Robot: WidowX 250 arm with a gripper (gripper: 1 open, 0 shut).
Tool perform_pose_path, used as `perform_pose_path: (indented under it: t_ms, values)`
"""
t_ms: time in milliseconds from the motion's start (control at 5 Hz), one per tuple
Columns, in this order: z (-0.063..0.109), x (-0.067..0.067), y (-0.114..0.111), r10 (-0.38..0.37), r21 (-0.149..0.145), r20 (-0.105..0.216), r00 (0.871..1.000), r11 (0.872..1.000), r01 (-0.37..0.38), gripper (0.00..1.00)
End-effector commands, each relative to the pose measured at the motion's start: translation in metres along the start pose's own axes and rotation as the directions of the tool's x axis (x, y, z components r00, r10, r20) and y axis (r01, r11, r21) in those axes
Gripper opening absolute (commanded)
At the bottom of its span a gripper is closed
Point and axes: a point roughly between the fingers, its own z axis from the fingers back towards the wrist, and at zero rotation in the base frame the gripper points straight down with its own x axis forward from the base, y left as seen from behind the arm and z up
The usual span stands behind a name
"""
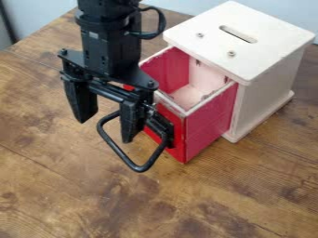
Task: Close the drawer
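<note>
1 red drawer (209,119) pulled out of 1 pale cabinet (248,70), black wire handle (132,168), open end effector (118,100) above

Brown wood-grain surface (74,195) is extending beneath and around the fingers (80,97), its darker streaks and knots running through lighter boards. Beyond the fingers, toward the upper left, the surface is ending at an edge, and 1 pale grey-white background area (56,9) is showing behind it; a dark strip (4,26) is bordering this area at the far left. To the right of the fingers and farther back, 1 pale wooden cabinet (263,88) is standing upright, its flat top displaying 1 slot (239,34) and 2 round metallic fittings (231,54). Light is falling softly, the cabinet's top appearing bright.
</note>
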Motion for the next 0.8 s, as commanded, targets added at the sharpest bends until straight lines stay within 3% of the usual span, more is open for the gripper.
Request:
perform_pose_path:
  t_ms: [0, 200, 400, 600]
  values:
    - [-0.011, 0.004, 0.010, -0.027, 0.008, 0.163, 0.986, 1.000, 0.026, 1.00]
    - [-0.007, 0.008, 0.019, -0.029, 0.015, 0.259, 0.965, 1.000, 0.026, 1.00]
    - [0.016, 0.008, 0.019, -0.022, 0.008, 0.229, 0.973, 1.000, 0.021, 1.00]
    - [0.032, 0.014, 0.011, 0.032, 0.003, 0.244, 0.969, 0.999, -0.034, 1.00]
